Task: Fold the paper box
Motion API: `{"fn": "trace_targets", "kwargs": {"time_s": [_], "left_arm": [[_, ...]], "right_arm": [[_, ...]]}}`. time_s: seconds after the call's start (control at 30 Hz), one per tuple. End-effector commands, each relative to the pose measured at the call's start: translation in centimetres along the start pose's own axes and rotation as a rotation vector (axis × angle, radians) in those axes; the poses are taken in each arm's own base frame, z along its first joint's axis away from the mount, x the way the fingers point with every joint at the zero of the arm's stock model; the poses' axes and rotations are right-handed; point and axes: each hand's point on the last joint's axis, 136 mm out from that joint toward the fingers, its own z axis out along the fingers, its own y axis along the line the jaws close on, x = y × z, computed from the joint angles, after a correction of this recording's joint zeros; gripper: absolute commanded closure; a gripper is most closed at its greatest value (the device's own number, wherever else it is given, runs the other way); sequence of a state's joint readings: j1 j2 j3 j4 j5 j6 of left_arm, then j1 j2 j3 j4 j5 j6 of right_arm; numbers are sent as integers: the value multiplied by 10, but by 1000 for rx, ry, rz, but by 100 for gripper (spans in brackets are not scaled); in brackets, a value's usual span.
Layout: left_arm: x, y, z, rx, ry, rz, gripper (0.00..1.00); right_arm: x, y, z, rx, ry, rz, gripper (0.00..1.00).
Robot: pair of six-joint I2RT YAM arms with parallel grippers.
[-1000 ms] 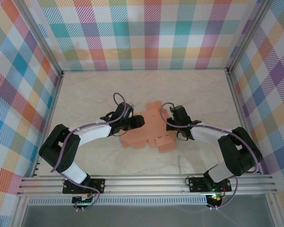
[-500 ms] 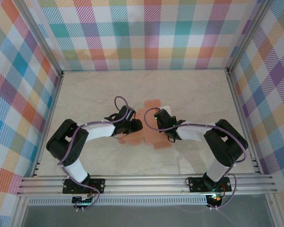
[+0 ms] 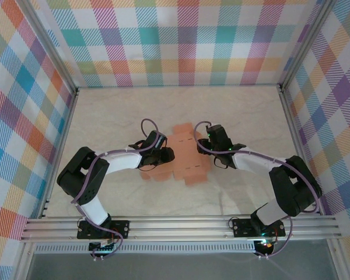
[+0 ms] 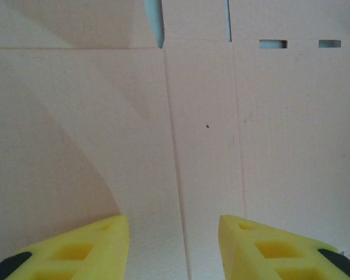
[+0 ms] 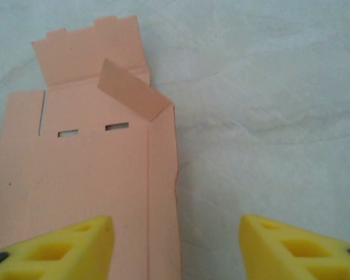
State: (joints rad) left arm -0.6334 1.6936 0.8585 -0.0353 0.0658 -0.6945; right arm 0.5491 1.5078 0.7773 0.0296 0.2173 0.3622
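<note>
The paper box [image 3: 185, 156] is a flat salmon-orange die-cut sheet with tabs and crease lines, lying in the middle of the table. My left gripper [image 3: 167, 155] is low over its left half. In the left wrist view the yellow fingertips [image 4: 99, 242] stand apart above the flat sheet [image 4: 251, 128], with nothing between them and the left gripper [image 4: 174, 248] open. My right gripper [image 3: 206, 140] is at the sheet's right edge. Its jaws [image 5: 176, 248] are wide apart, straddling that edge [image 5: 93, 169]. A small flap [image 5: 131, 90] stands folded up at the far corner.
The sheet lies on a pale marbled table [image 3: 239, 111] walled by plaid panels on three sides. An aluminium rail [image 3: 181, 227] with both arm bases runs along the near edge.
My right gripper has opened and risen a little. The left gripper has stayed over the sheet's left half.
</note>
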Motion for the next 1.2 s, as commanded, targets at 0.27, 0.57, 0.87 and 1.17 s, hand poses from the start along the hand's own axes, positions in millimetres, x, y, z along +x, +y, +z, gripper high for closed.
{"fn": "trace_targets", "kwargs": {"time_s": [0.27,0.57,0.87,1.17], "left_arm": [[8,7,4,-34,27,37,56],[9,3,4,-15,39,38,56],[6,-4,2,12,31,28,56],[2,-7,-6,20,14,35,55]], "right_arm": [[21,9,18,-344,224,89,45],[31,11,25,-326,266,37,88],[27,-9,19,74,194,-224,100],[22,-12,15,228,160,-248,100]]}}
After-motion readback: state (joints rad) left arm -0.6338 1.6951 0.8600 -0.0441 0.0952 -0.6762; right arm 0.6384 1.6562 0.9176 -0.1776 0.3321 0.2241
